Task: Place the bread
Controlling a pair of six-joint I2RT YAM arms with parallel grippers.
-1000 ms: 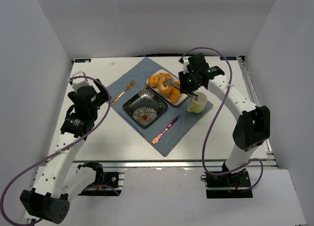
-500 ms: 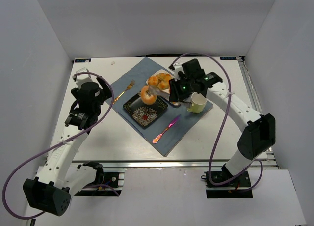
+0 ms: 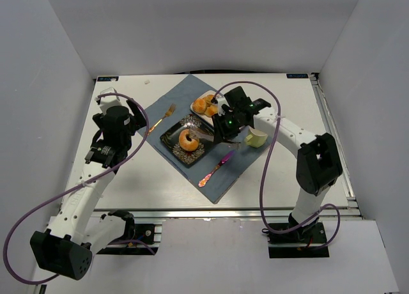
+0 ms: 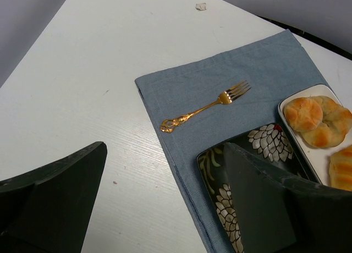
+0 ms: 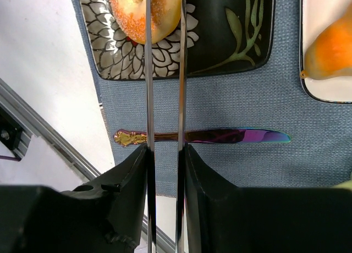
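Observation:
The bread (image 3: 187, 140), a golden-brown ring bun, is between the tips of metal tongs (image 3: 203, 134) over the black floral plate (image 3: 171, 135). I cannot tell if it rests on the plate. My right gripper (image 3: 223, 124) is shut on the tongs. In the right wrist view the two tong blades (image 5: 147, 71) run from my right gripper (image 5: 165, 154) up to the bread (image 5: 165, 14) on either side of it, above the plate (image 5: 231, 27). My left gripper (image 3: 128, 123) is open and empty left of the cloth; in its wrist view (image 4: 165, 209) the jaws stand wide apart.
A white tray (image 3: 211, 94) with round rolls (image 3: 204, 105) sits behind the plate, and a croissant (image 5: 330, 55) lies on it. A green cup (image 3: 257, 138), a gold fork (image 3: 161, 118) and an iridescent knife (image 3: 216, 168) lie on the blue cloth (image 3: 160, 102).
My right gripper carried the bread in the tongs from the white tray leftward and down onto the black plate. The left arm shifted slightly forward earlier, then stayed still.

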